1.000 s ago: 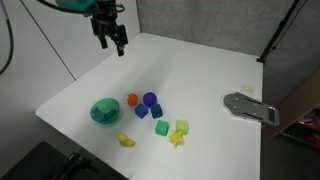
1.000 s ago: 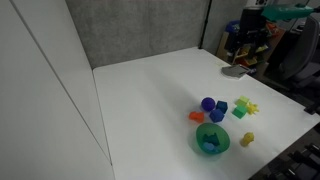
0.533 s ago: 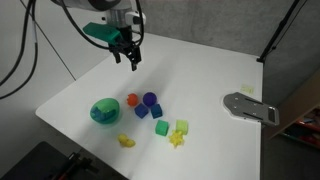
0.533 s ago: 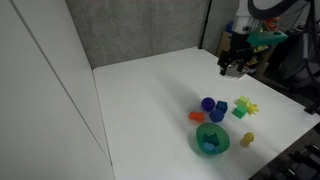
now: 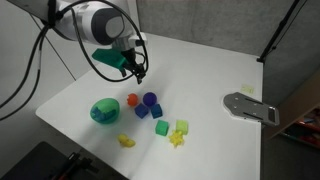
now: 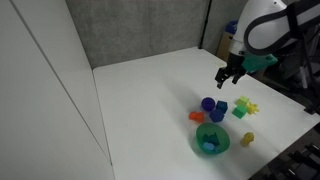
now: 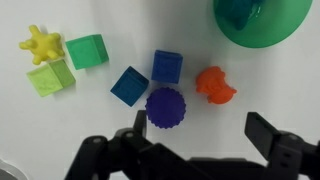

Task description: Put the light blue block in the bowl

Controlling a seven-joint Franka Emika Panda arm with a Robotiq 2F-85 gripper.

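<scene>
The light blue block (image 7: 130, 85) lies flat on the white table between a darker blue block (image 7: 167, 66) and a green block (image 7: 87, 51). It also shows in an exterior view (image 6: 221, 106). The teal-green bowl (image 7: 262, 30) stands at the top right of the wrist view and shows in both exterior views (image 5: 104, 111) (image 6: 211, 140). My gripper (image 7: 203, 135) is open and empty. It hovers above the table high over the purple rounded piece (image 7: 166, 108), apart from every toy, as both exterior views (image 5: 137, 70) (image 6: 228, 80) show.
An orange piece (image 7: 214, 85) lies between the purple piece and the bowl. A light green block (image 7: 50, 78) and a yellow spiky piece (image 7: 40, 43) lie past the green block. A grey metal plate (image 5: 248, 106) sits near a table edge. Another yellow piece (image 5: 126, 141) lies near the bowl.
My gripper has come almost straight down toward the cluster of toys. It stays open. No toy has moved.
</scene>
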